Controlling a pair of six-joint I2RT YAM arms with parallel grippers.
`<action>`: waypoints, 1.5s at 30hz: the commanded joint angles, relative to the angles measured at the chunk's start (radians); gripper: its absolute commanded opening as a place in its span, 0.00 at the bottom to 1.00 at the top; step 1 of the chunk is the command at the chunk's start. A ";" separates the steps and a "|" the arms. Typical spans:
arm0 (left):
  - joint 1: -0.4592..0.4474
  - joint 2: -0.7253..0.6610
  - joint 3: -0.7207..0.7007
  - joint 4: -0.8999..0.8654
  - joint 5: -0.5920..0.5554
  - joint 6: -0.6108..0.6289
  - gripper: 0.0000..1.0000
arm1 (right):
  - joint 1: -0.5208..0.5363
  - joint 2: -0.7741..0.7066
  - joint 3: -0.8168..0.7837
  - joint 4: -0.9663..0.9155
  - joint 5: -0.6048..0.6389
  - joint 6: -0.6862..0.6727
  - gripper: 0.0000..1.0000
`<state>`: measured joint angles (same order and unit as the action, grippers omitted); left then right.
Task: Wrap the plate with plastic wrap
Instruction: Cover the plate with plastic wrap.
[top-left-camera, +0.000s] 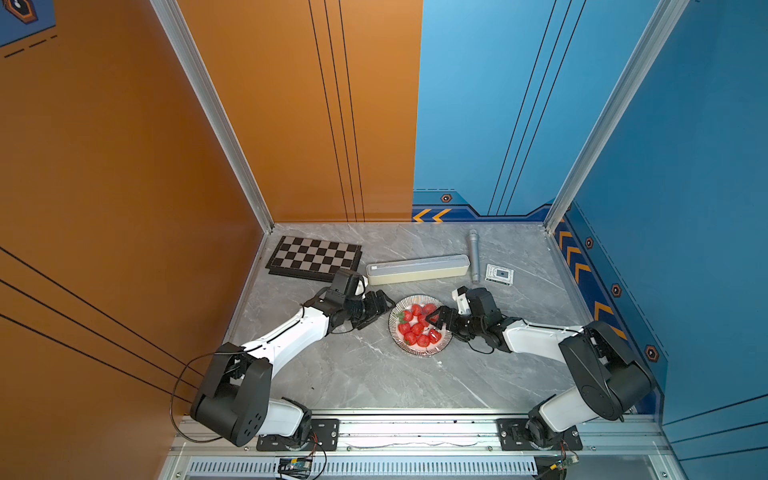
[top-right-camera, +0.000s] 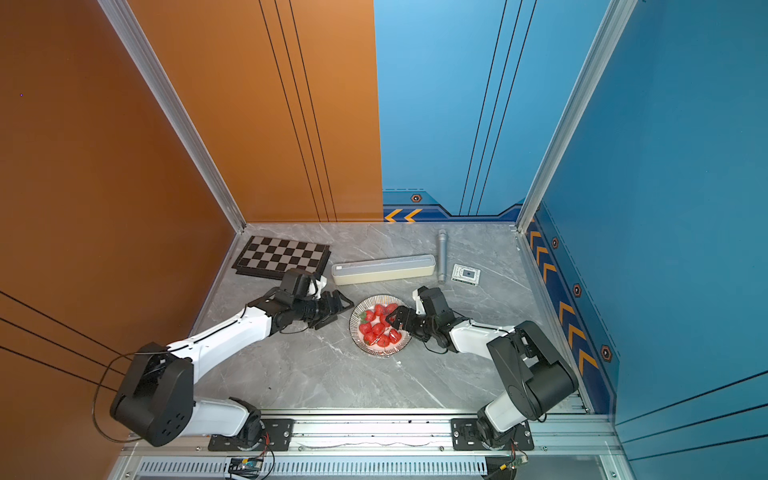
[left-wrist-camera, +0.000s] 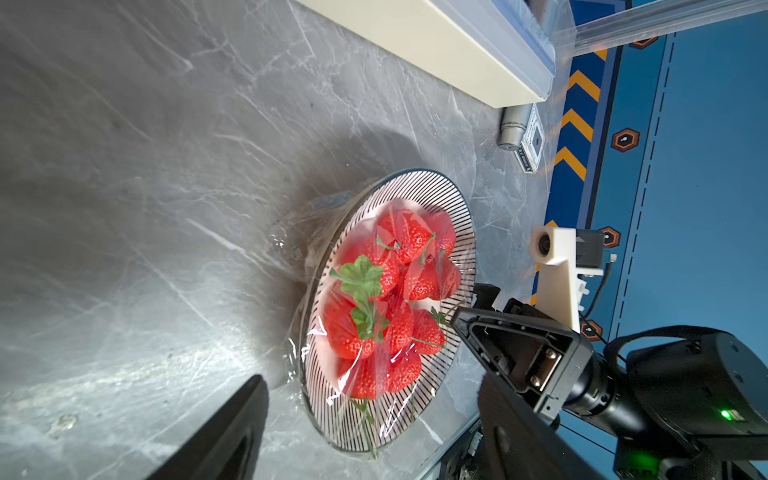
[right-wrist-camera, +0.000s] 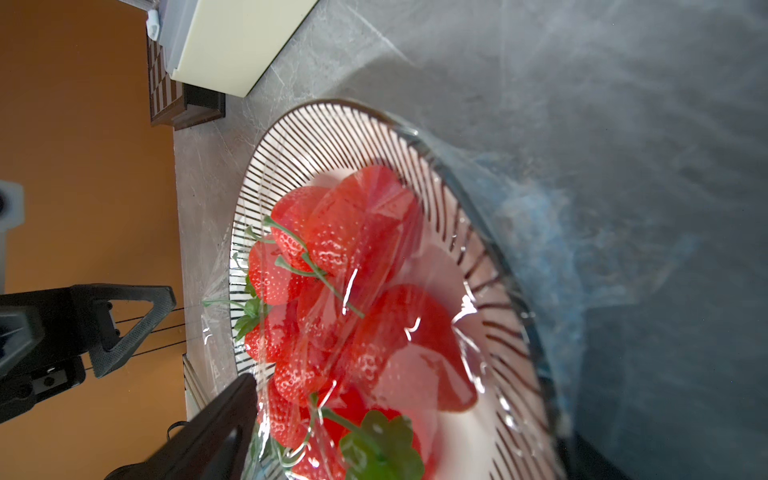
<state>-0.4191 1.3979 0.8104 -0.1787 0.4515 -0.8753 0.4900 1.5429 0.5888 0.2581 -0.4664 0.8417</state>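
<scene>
The plate sits mid-table, a striped round dish piled with red strawberries. The plastic wrap lies over the fruit and rim as glossy, crinkled film. Its cream box lies behind the plate. My left gripper stands open just left of the plate, clear of the rim. My right gripper hangs open over the plate's right side, jaws spread wide above the wrapped strawberries. Neither gripper holds anything.
A chessboard lies at the back left, close behind my left wrist. A grey rod and a small printed card lie at the back right past the box's end. Orange and blue walls close in three sides.
</scene>
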 joint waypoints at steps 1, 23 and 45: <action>-0.016 0.031 0.026 -0.019 0.039 -0.007 0.78 | -0.009 -0.020 0.025 -0.035 0.028 -0.025 0.91; -0.069 0.159 0.015 0.111 0.039 -0.053 0.77 | -0.017 -0.035 0.034 -0.074 0.031 -0.049 0.91; -0.127 0.257 0.069 0.197 0.042 -0.099 0.77 | 0.009 -0.015 0.058 -0.065 0.035 -0.034 0.92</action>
<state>-0.5247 1.6352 0.8417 -0.0139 0.4789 -0.9665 0.4797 1.5223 0.6079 0.1989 -0.4377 0.8093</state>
